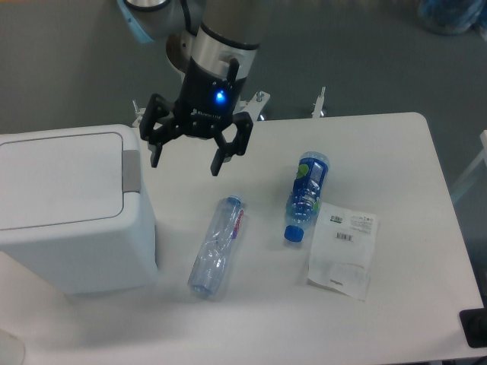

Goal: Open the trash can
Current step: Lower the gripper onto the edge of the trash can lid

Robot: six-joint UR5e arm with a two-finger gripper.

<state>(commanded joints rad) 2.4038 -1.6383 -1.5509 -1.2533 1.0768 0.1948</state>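
End effector (186, 163) beside trash can (68, 205) edge

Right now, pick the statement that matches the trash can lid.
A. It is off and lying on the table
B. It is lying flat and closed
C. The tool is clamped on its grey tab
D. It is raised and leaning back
B: the lid lies flat and flush on the trash can, while the open tool hangs in the air beside the grey tab without touching it.
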